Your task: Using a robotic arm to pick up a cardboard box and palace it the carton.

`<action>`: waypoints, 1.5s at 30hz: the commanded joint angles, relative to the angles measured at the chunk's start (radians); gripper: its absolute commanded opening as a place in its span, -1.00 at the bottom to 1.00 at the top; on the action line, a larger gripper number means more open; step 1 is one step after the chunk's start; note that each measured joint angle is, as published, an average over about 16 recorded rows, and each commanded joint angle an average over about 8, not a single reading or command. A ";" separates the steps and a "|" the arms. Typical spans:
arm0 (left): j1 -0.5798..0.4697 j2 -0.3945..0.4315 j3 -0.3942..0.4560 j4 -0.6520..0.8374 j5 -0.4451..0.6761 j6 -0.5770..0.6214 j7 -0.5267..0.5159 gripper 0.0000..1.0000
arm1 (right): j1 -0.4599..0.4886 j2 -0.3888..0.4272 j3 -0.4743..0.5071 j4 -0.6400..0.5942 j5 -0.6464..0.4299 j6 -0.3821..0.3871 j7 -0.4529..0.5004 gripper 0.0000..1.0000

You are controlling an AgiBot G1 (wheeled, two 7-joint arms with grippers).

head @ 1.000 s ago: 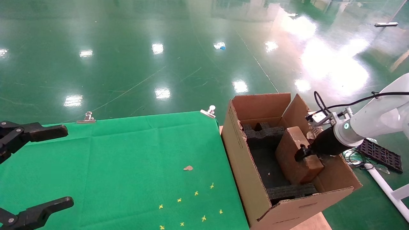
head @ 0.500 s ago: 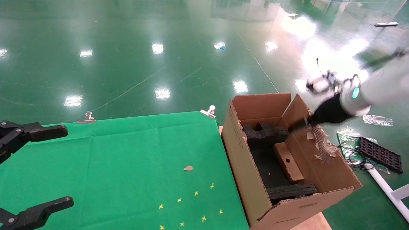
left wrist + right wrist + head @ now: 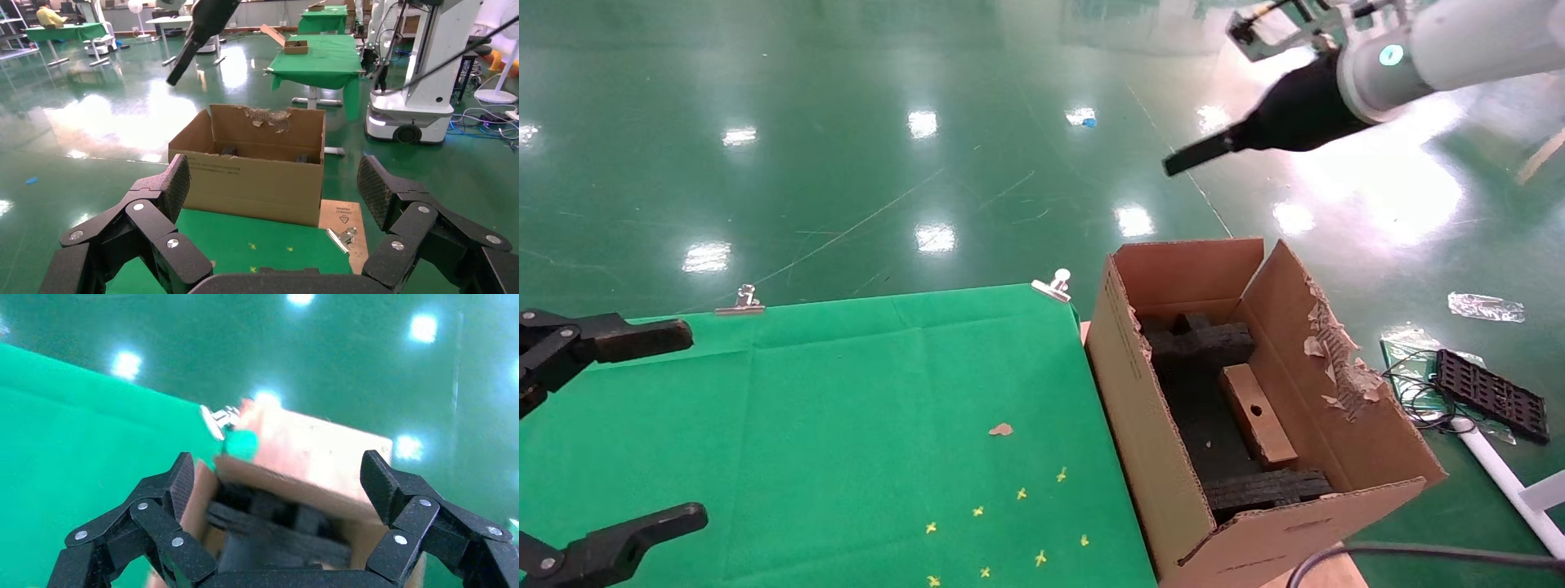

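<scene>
The carton [image 3: 1140, 408] stands open at the right end of the green table, lined with black foam blocks [image 3: 1201, 347]. The small cardboard box [image 3: 1258, 416] lies inside it on its edge, between the foam blocks and close to the torn right flap [image 3: 1336, 367]. My right gripper [image 3: 1181, 163] is high above and behind the carton, open and empty. The right wrist view looks down between its spread fingers [image 3: 278, 478] at the carton [image 3: 318, 447]. My left gripper [image 3: 686, 423] is parked open at the table's left edge [image 3: 273, 184], facing the carton [image 3: 245, 177].
The green cloth [image 3: 846, 408] is held by metal clips [image 3: 738, 304] [image 3: 1052, 286] and carries a small brown scrap [image 3: 1000, 429] and yellow cross marks. A black tray [image 3: 1491, 396] and cables lie on the floor to the right. A black cable [image 3: 1418, 555] crosses the bottom right corner.
My right gripper let go of the cardboard box inside the carton, then rose up and back out of it. The box dropped lower between the foam blocks. The left arm stayed still.
</scene>
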 commanded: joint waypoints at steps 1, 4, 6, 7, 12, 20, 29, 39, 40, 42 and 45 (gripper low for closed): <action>0.000 0.000 0.000 0.000 0.000 0.000 0.000 1.00 | 0.003 -0.012 0.004 0.005 0.008 0.015 0.000 1.00; 0.000 0.000 0.000 0.000 0.000 0.000 0.000 1.00 | -0.023 -0.009 0.044 0.040 0.022 0.014 -0.014 1.00; 0.000 0.000 0.000 0.001 0.000 0.000 0.000 1.00 | -0.053 0.002 0.080 0.071 0.032 0.005 -0.029 1.00; 0.000 0.000 0.000 0.001 0.000 0.000 0.000 1.00 | -0.070 0.008 0.101 0.088 0.038 -0.001 -0.037 1.00; 0.000 0.000 0.001 0.001 0.000 0.000 0.001 1.00 | -0.163 0.041 0.218 0.186 0.069 -0.030 -0.083 1.00; -0.001 0.000 0.001 0.001 -0.001 0.000 0.001 1.00 | -0.313 0.095 0.404 0.341 0.119 -0.077 -0.157 1.00; -0.001 -0.001 0.002 0.001 -0.001 0.000 0.001 1.00 | -0.482 0.155 0.614 0.517 0.176 -0.130 -0.240 1.00; -0.001 -0.001 0.002 0.001 -0.001 0.000 0.001 1.00 | -0.670 0.223 0.848 0.713 0.239 -0.189 -0.333 1.00; -0.001 -0.001 0.002 0.001 -0.001 0.000 0.001 1.00 | -0.689 0.230 0.872 0.732 0.246 -0.195 -0.342 1.00; -0.001 -0.001 0.002 0.001 -0.001 0.000 0.001 1.00 | -0.726 0.243 0.918 0.771 0.258 -0.206 -0.360 1.00; -0.001 -0.001 0.003 0.001 -0.001 -0.001 0.001 1.00 | -0.783 0.263 0.988 0.830 0.277 -0.224 -0.388 1.00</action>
